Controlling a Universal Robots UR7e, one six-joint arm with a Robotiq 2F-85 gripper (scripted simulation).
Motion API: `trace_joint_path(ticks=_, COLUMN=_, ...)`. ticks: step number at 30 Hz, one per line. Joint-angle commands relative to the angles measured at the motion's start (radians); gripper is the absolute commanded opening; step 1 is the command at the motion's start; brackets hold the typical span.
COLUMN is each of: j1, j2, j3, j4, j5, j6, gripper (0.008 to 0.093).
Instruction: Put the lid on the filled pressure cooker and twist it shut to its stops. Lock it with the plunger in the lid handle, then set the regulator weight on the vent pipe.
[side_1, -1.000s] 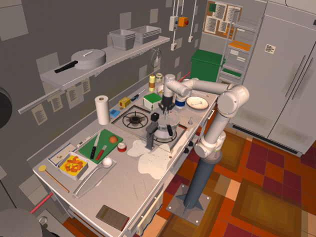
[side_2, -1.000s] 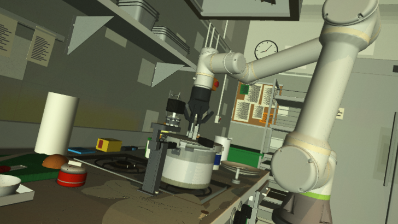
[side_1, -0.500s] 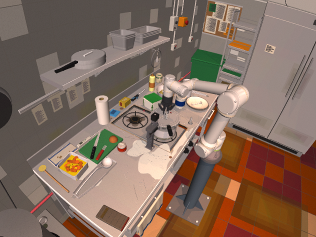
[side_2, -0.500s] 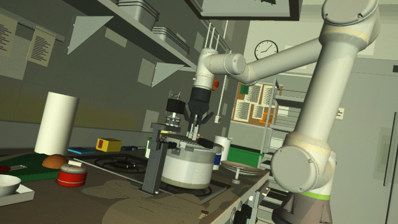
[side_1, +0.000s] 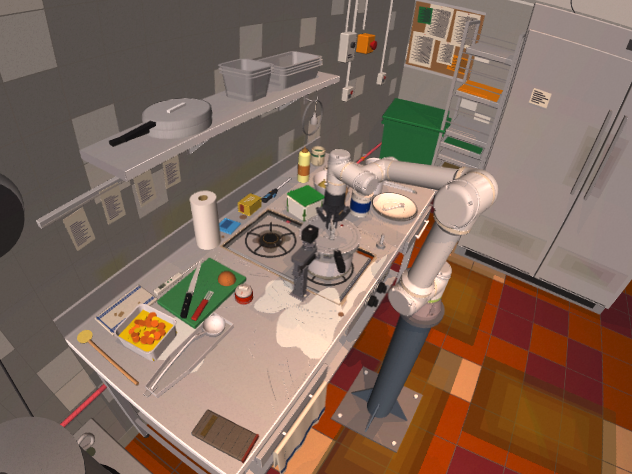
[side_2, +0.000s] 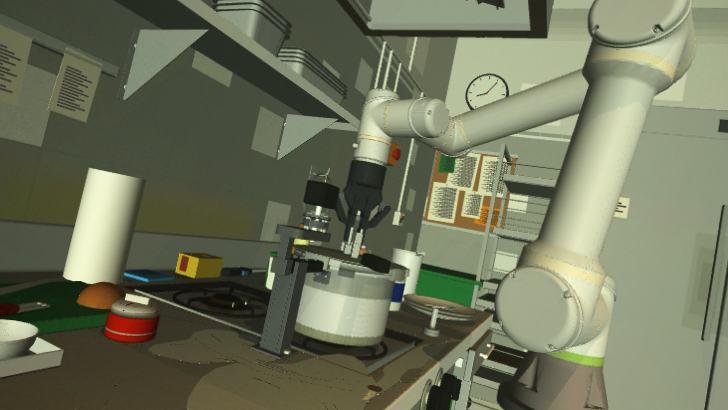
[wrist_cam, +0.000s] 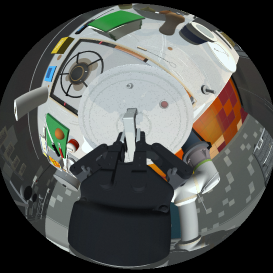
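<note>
The round steel lid (wrist_cam: 136, 107) sits on top of the pressure cooker (side_2: 346, 300), which stands on the right burner of the hob. My gripper (wrist_cam: 130, 138) is directly above the lid's centre and is closed around the upright grip bar (wrist_cam: 129, 127) on the lid. A small vent pipe (wrist_cam: 129, 85) and a red button (wrist_cam: 164, 104) show on the lid's top. The lid handle (side_1: 339, 260) sticks out towards the counter's front. The regulator weight (side_1: 381, 241) stands on the counter to the right of the hob. A grey stand (side_2: 285, 295) with a black knob (side_2: 321, 193) rises beside the cooker.
A white cup (side_2: 405, 277) and a plate (side_1: 394, 205) stand behind and right of the cooker. The left burner (side_1: 269, 239) is bare, a green box (side_1: 304, 201) sits behind the hob, and a spill (side_1: 306, 316) spreads over the counter in front.
</note>
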Motion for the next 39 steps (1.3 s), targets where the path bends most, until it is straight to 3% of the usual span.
trace_joint_path(ticks=1, j1=0.0, j2=-0.002, j3=-0.002, j4=-0.002, j5=0.0, j6=0.0, gripper=0.008)
trace_joint_path(ticks=39, j1=0.0, j2=-0.001, j3=-0.001, j4=-0.003, j5=0.0, j6=0.133, gripper=0.008)
